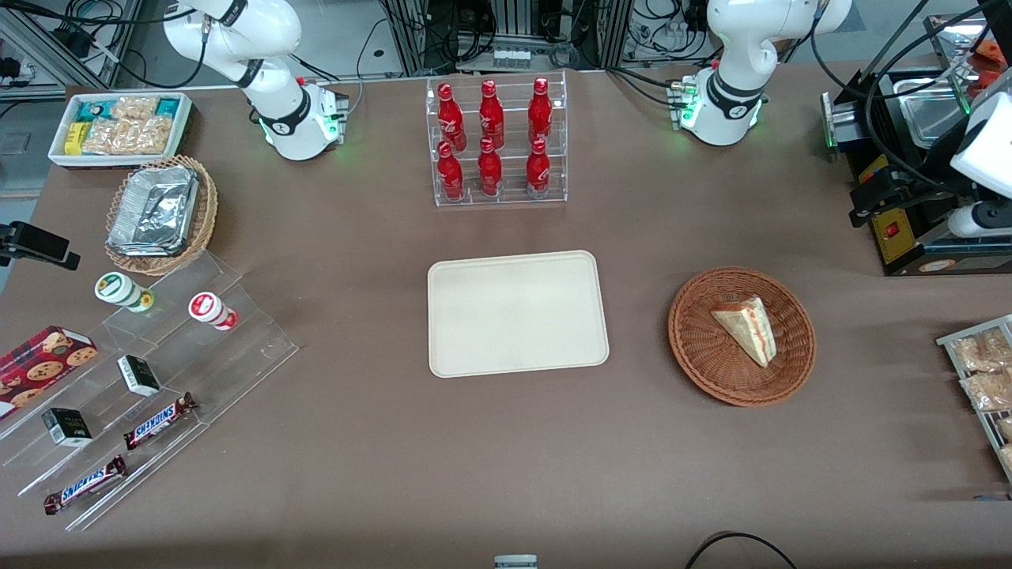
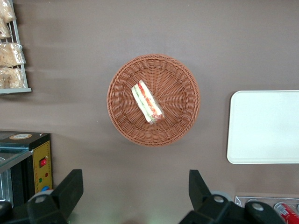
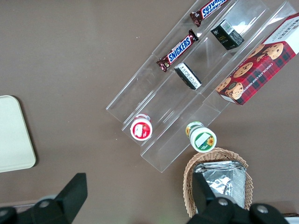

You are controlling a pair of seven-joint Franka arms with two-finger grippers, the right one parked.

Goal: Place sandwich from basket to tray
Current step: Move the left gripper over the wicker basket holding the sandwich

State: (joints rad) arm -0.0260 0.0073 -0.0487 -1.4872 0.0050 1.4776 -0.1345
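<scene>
- Sandwich (image 1: 745, 327) lies in the basket (image 1: 704, 371), about in the middle; nothing else in there. Basket sits beside the tray (image 1: 518, 313), toward the working arm's end.
- Tray bare, so any spot on it will do.
- My gripper (image 2: 133, 193) hangs high above the table near the basket, fingers (image 2: 69, 186) wide apart, empty.
- I'd centre over the wedge, turn the wrist so the fingers straddle its narrow width, and descend slowly. Wrap looks slippery; squeeze gently.

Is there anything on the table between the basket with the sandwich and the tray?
No, just bare brown table between the basket and the tray, as the front view shows. The open end effector hangs high above the basket.
</scene>
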